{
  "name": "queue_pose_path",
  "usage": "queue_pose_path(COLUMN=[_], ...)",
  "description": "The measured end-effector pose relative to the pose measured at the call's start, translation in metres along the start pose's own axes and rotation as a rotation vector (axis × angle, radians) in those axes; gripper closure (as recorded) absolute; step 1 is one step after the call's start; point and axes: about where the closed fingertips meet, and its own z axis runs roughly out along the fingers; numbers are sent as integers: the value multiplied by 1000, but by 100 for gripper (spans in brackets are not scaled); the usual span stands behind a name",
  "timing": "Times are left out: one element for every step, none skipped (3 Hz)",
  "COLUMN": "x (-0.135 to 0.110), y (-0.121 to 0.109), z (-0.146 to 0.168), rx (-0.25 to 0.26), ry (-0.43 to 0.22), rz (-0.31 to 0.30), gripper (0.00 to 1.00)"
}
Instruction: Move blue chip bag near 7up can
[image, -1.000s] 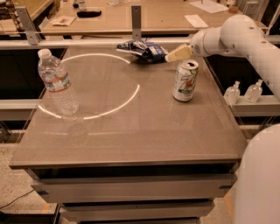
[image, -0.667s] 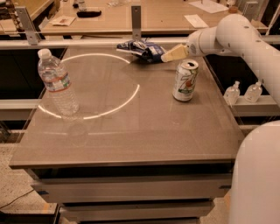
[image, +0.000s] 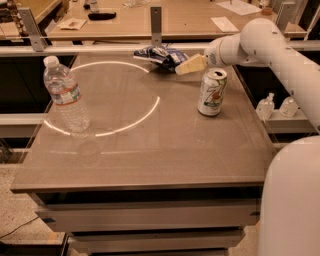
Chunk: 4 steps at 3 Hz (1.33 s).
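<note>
My tool is near the far edge of the surface, at about 1 o'clock from its middle. Its tip is against the right end of the chip bag. The bag lies flat and crumpled at 12 o'clock, close to the back edge. The can stands upright at about 2 o'clock. Seen from the can, the bag is at about 11 o'clock, near but apart. I cannot tell how far my tool is open, but it does not have hold of the bag and at most touches it.

I judge that the step in hand is taking the bag. The foil looks thin and slippery, so I should take a firm hold on its end. Then I should lift it only a little and bring it toward 5 o'clock, down beside the can. My arm seems close to the can's top, so I should move slowly, or it may knock the can over. The water bottle at 9 o'clock is well apart.

The place where tool and bag meet is hard to make out. My arm is cut off at the right border, and my white body covers the near right corner of the surface.
</note>
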Motion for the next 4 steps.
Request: queue_pose_path(x=[1, 0, 0, -2], y=[20, 37, 44, 43], z=[13, 30, 46, 60], rx=[-80, -162, -209, -224], ry=[-33, -64, -63, -51], rz=[9, 0, -20, -39], gripper=[0, 0, 0, 0])
